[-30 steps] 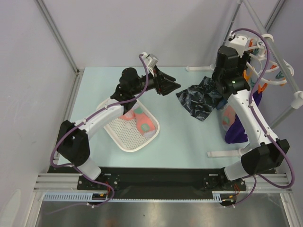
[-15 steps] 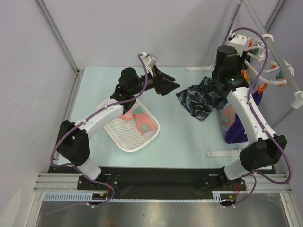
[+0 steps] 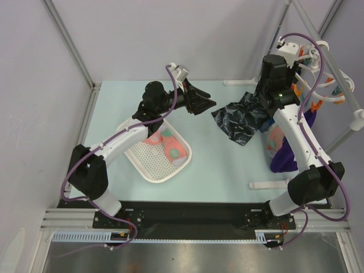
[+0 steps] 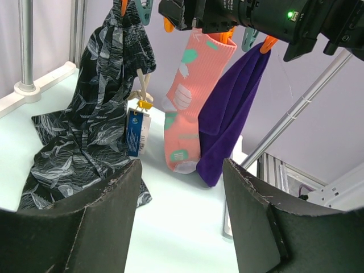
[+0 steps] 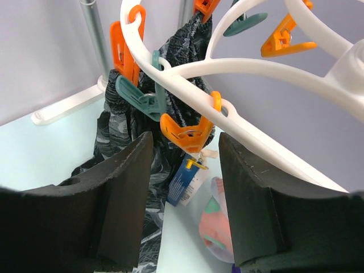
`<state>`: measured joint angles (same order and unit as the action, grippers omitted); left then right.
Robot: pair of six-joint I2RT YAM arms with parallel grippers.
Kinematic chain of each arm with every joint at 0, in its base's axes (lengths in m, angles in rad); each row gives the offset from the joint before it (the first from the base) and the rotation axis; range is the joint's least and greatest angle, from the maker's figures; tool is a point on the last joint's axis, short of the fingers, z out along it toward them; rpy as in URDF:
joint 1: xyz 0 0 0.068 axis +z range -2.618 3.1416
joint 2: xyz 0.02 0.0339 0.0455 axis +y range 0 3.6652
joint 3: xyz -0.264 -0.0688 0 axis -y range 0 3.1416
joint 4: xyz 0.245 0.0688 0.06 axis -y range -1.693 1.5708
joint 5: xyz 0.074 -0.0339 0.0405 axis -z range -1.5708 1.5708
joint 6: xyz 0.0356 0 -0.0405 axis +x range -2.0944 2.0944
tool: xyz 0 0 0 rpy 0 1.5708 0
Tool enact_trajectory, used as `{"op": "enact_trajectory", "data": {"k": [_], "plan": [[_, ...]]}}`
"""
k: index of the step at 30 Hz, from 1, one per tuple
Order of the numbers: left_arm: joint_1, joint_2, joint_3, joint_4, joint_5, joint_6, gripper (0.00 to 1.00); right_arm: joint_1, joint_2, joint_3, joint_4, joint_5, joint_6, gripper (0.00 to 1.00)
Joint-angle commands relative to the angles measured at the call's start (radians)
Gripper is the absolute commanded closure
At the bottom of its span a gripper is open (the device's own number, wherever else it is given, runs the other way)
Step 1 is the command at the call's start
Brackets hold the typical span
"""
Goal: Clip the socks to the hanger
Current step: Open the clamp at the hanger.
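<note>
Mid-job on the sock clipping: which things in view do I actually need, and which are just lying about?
Needed: socks in the tray; sock already hung; hanger; orange peg.
Just lying about: dark patterned cloth; purple cloth; blue tag; white tray.

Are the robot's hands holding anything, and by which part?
The left gripper holds nothing. The right gripper has its fingers either side of an orange peg on the hanger; whether it squeezes the peg cannot be told.
</note>
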<state>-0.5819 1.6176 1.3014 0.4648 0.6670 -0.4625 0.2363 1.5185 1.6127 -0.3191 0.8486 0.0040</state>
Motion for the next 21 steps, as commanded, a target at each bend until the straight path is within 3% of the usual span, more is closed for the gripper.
{"op": "enact_trajectory", "data": {"k": [1,21], "plan": [[0.008,0.004,-0.005,0.058,0.029,-0.008,0.36,-0.008,-0.003,0.046,0.029,0.023,-0.002,0.45],[0.017,0.013,-0.013,0.087,0.048,-0.033,0.36,-0.018,0.006,-0.034,0.146,-0.003,-0.134,0.43]]}}
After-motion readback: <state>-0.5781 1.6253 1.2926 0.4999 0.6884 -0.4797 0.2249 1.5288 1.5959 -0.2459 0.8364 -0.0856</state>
